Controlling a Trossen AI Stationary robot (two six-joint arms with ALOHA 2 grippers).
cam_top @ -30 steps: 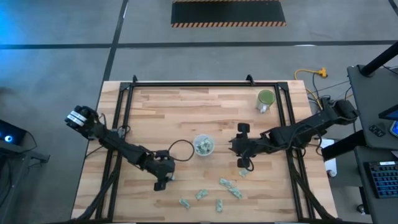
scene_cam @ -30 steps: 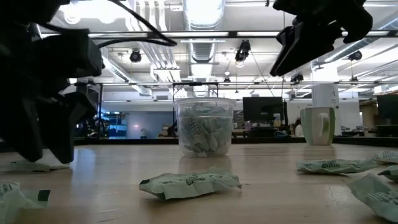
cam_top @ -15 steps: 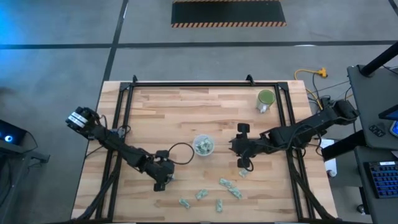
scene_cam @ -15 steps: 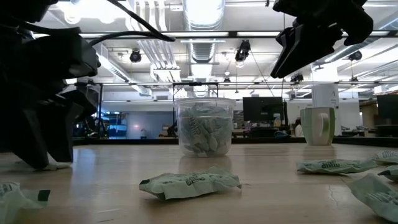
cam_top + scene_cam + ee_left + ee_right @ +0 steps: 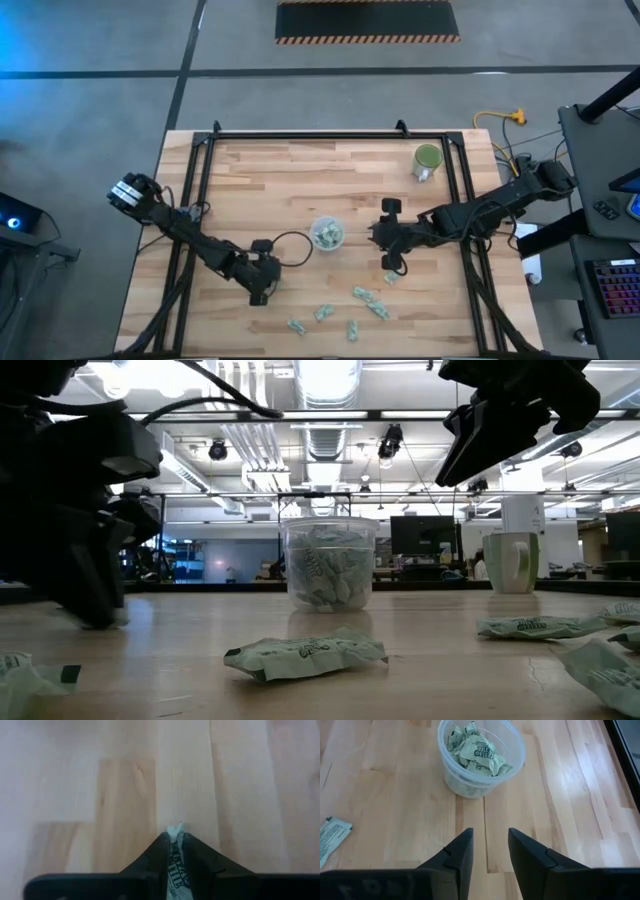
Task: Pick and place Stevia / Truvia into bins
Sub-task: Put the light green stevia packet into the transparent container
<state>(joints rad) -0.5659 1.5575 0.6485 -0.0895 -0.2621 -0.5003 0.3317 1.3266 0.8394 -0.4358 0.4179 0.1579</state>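
My left gripper (image 5: 176,840) is down at the table (image 5: 290,180), its fingers nearly closed on one packet (image 5: 175,865); the packet's tip pokes out between them. My right gripper (image 5: 489,851) hangs above the table with its fingers parted and nothing between them, near the clear cup (image 5: 481,757). The cup holds crumpled packets. More loose packets (image 5: 370,302) lie on the wood at the near edge.

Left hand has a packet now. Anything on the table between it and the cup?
Nothing visible. The left hand pinches a packet low on the table, and bare wood lies between it and the cup. Loose packets lie off that line.
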